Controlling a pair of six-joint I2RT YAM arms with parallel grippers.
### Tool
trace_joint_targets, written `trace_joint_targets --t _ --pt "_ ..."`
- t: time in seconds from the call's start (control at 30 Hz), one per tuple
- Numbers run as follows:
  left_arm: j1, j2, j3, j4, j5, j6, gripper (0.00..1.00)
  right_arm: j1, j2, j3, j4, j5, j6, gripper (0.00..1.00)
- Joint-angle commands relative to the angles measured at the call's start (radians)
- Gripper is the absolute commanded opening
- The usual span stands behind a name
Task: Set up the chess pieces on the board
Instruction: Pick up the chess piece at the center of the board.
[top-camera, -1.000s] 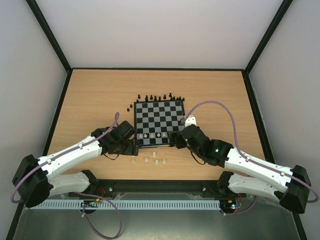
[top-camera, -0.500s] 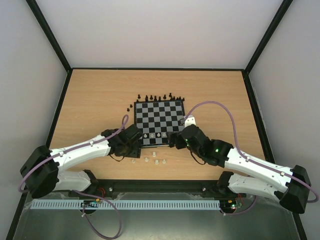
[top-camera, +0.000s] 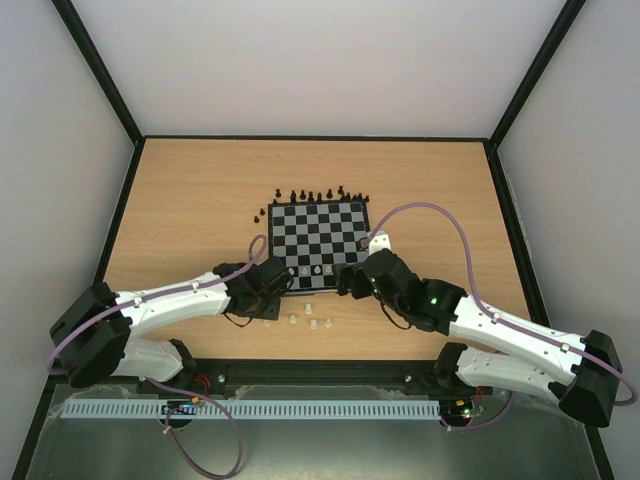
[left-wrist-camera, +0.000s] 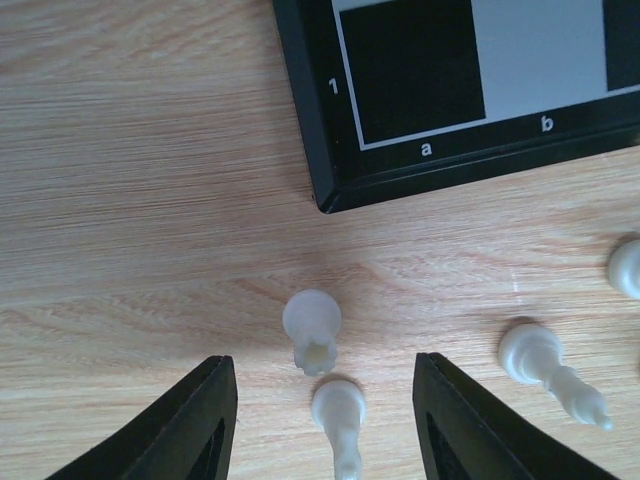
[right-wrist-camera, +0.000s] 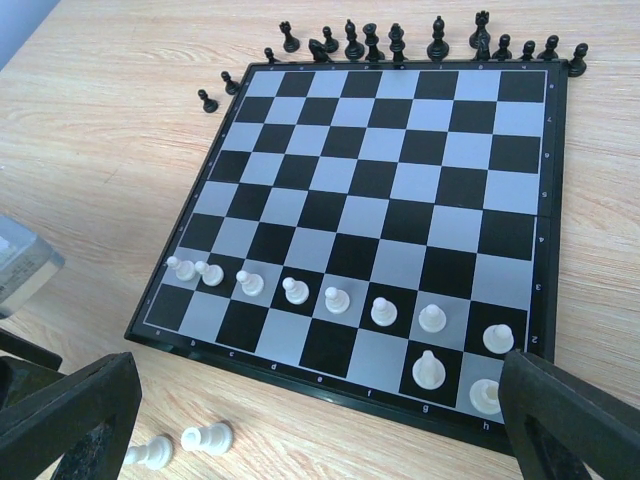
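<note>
The board (top-camera: 318, 232) lies mid-table. White pawns (right-wrist-camera: 337, 299) fill its second row, and a knight (right-wrist-camera: 428, 370) and a rook (right-wrist-camera: 485, 397) stand on g1 and h1. Black chess pieces (right-wrist-camera: 397, 42) line the table beyond its far edge. My left gripper (left-wrist-camera: 325, 435) is low over the table by the board's a1 corner (left-wrist-camera: 325, 195), jaws apart. A white rook (left-wrist-camera: 312, 330) and another white piece (left-wrist-camera: 338, 418) stand between them, untouched. The right gripper (right-wrist-camera: 320, 440) hangs open at the board's near right side, with nothing in it.
More loose white pieces (top-camera: 312, 322) stand on the wood in front of the board. Two black pawns (right-wrist-camera: 208, 100) stand off the board's far left corner. Black frame rails (top-camera: 120, 220) border the table.
My left arm has reached to the right, toward the white pieces off the board's near left corner, and its jaws have narrowed. The right arm has not moved.
</note>
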Motion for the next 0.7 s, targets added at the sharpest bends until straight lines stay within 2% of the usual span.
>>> trace_joint_targets --t 0.0,0.57,0.67 --pt "-0.014 0.037 -0.018 0.025 -0.013 -0.008 0.5 -0.002 0.006 -0.009 0.013 0.005 -0.002 0.99" --pt "-0.016 0.075 -0.024 0.063 -0.032 0.008 0.34 -0.002 0.008 -0.01 0.015 0.002 -0.001 0.98" --pt "-0.016 0.07 -0.024 0.06 -0.035 0.008 0.28 -0.002 0.009 -0.01 0.015 0.001 -0.001 0.99"
